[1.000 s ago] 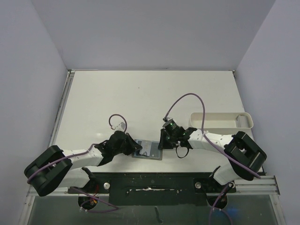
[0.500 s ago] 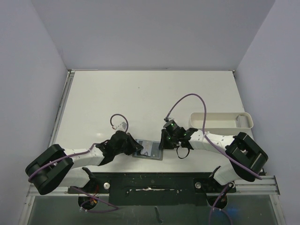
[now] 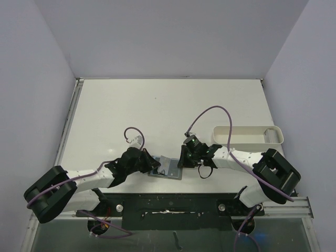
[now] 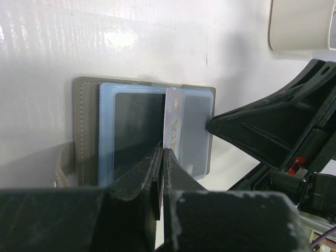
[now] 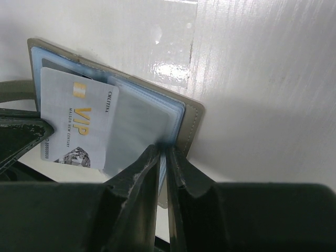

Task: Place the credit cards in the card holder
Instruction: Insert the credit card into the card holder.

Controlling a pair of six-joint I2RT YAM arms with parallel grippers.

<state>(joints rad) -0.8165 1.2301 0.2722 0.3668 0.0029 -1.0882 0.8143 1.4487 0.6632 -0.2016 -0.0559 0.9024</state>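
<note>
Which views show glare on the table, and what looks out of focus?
Left wrist view: a glare patch on the table, the near left gripper soft. Right wrist view: glare on the table too, the right gripper, clamped on the card holder, blurred, yet print on the card reads sharply. Top view: even light, no glare.

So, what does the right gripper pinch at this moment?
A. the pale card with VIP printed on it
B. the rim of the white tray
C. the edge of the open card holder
C: in the right wrist view the right gripper is closed on the light blue lining at the edge of the card holder; the pale card lies at the far side, and the white tray stands apart.
</note>
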